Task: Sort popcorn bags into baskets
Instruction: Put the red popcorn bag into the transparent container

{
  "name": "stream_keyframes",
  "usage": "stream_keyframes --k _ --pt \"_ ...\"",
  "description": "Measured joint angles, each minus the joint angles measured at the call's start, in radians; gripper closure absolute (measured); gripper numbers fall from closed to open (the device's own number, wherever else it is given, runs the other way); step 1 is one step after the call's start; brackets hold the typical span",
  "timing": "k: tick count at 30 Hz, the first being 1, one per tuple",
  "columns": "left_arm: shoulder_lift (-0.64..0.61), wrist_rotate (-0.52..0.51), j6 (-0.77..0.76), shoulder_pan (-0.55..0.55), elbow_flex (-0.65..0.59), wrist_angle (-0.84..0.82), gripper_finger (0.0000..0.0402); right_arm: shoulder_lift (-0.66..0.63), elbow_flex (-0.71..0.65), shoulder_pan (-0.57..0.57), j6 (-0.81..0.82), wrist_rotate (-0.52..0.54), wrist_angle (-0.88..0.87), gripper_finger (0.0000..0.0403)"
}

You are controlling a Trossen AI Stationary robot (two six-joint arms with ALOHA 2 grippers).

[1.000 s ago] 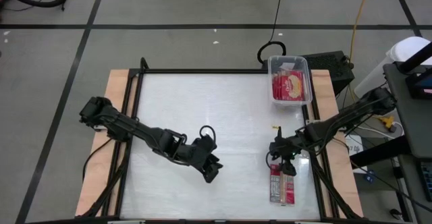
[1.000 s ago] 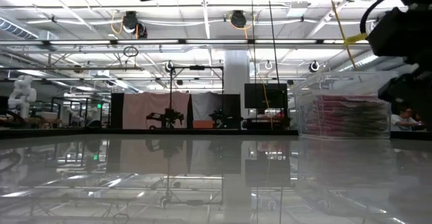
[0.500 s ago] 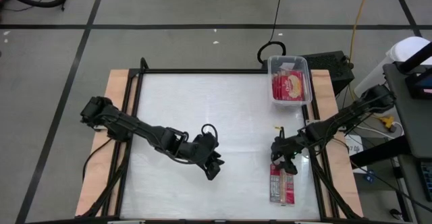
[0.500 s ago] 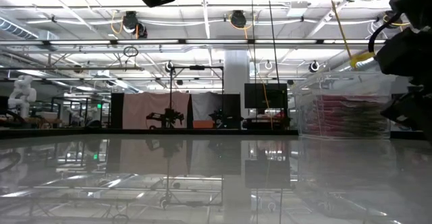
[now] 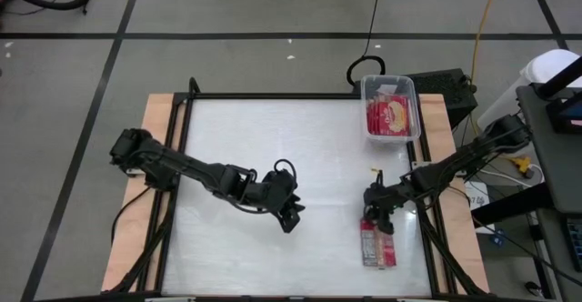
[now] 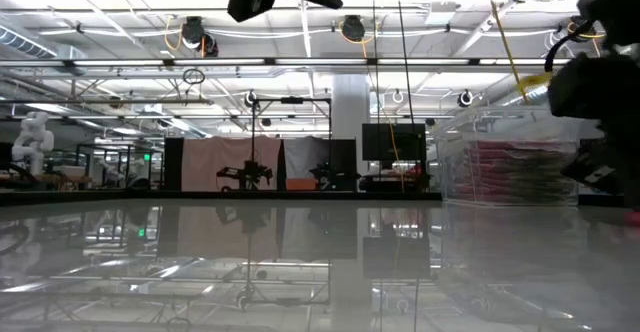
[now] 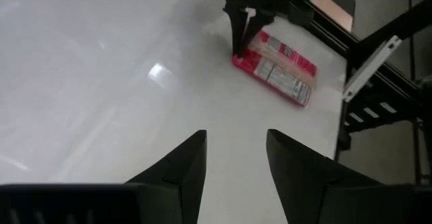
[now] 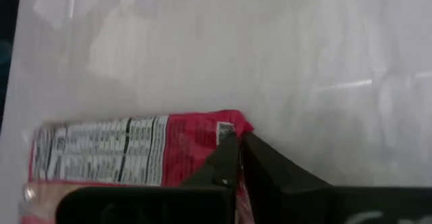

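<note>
Down at the bench's (image 5: 273, 129) near right corner, my right claw (image 5: 376, 218) sits low over a popcorn bag (image 5: 378, 246) lying flat on the white surface, grey-white printed panel facing up. My fingers (image 8: 233, 158) are pressed close together right at the bag's corner edge, with only a thin slit between them; whether any of the red film is caught in that slit, I cannot tell. Seen from my left wrist, those same fingers point straight down onto the end of the bag that faces the basket (image 5: 391, 109).

That basket, clear plastic, stands at the bench's far right corner, well apart from the loose bag, and red packets (image 5: 390, 115) already lie inside it, one showing its yellow popcorn picture. Across the low view, the stack shows through the clear wall.

Over the bench's middle, my left claw (image 5: 291, 213) hangs above the bare white surface, fingers (image 7: 179, 173) spread apart and holding nothing, aimed toward the loose bag.
</note>
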Motion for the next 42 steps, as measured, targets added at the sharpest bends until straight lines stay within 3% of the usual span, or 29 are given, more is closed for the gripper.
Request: stream_keyframes --k 6,13,23,26,30,36,39,42 --pt "0.000 0.000 0.039 0.048 0.000 0.000 0.0245 0.001 0.004 -0.091 0.035 0.147 0.157 0.0401" --pt "0.000 0.000 0.096 0.099 0.000 0.000 0.0245 0.000 0.006 -0.192 0.097 0.167 0.342 0.0402" --pt "0.010 0.013 0.118 0.192 0.000 0.008 0.0243 0.000 0.008 -0.225 0.184 0.287 0.496 0.0403" --pt "0.036 0.098 0.157 0.223 0.000 0.017 0.0222 -0.001 0.008 -0.226 0.188 0.316 0.535 0.0403" --pt "0.106 0.221 0.242 0.250 0.000 0.071 0.0165 -0.001 0.009 -0.225 0.194 0.336 0.547 0.0403" --pt "0.238 0.414 0.279 0.263 0.000 0.259 0.0082 -0.001 0.009 -0.225 0.203 0.337 0.541 0.0403" --pt "0.300 0.433 0.257 0.262 0.000 0.297 0.0073 -0.001 0.009 -0.225 0.203 0.337 0.551 0.0403" --pt "0.348 0.471 0.224 0.262 -0.001 0.318 0.0095 -0.001 0.009 -0.225 0.203 0.338 0.573 0.0403"
